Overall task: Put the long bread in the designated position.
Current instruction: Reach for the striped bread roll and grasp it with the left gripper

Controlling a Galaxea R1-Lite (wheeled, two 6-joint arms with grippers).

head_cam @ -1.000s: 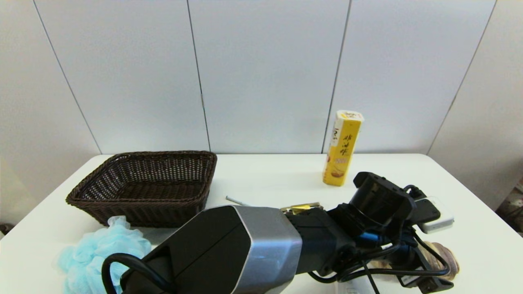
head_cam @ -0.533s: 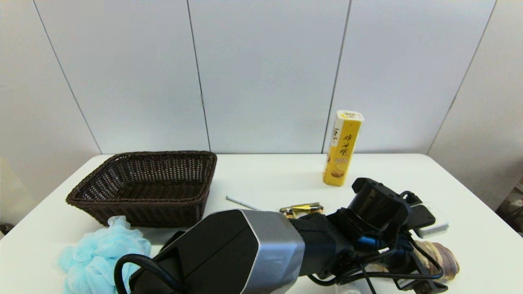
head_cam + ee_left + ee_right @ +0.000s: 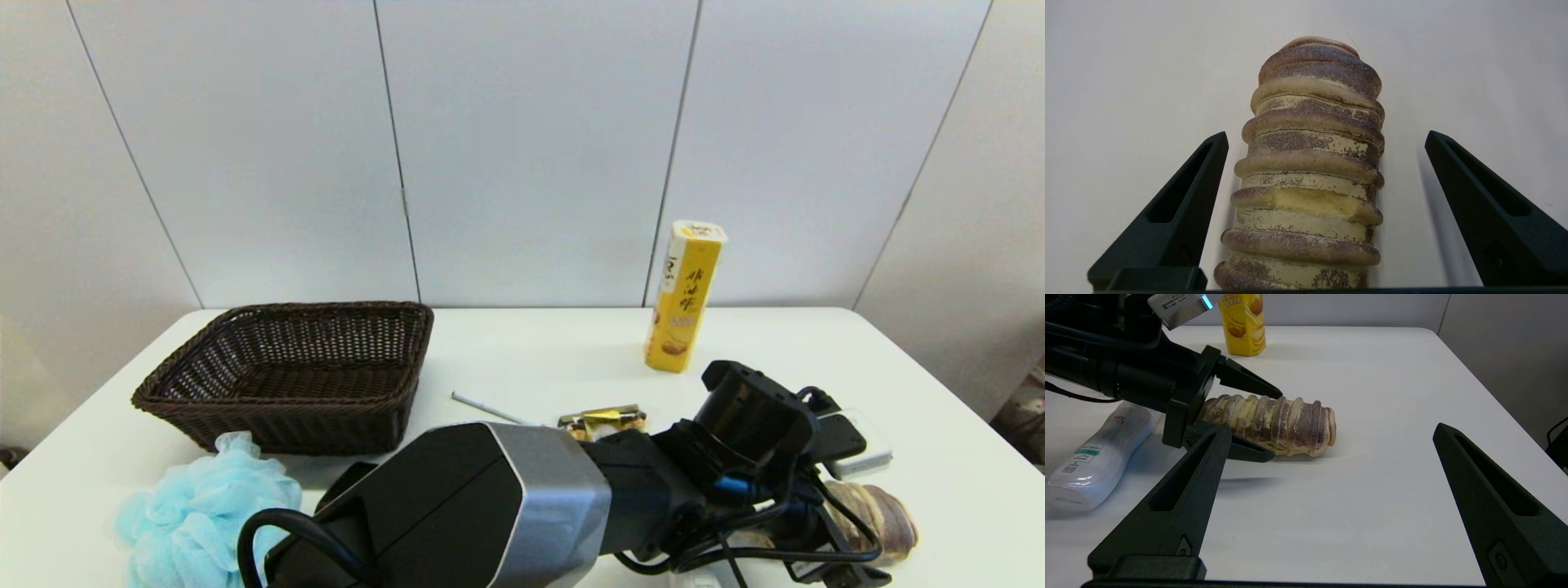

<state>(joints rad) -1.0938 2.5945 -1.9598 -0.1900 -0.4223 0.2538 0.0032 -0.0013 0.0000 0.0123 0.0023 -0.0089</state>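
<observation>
Brown-and-yellow striped, the bread (image 3: 1274, 424) is lying flat on the white table (image 3: 539, 359) at its near right, well apart from the wicker basket (image 3: 294, 371) at far left. The left gripper (image 3: 1325, 171) is reaching across, fingers (image 3: 1180, 212) spread wide on either side of the loaf without touching it. The right gripper (image 3: 1327, 482) is hovering nearby, its fingers likewise apart, holding nothing.
</observation>
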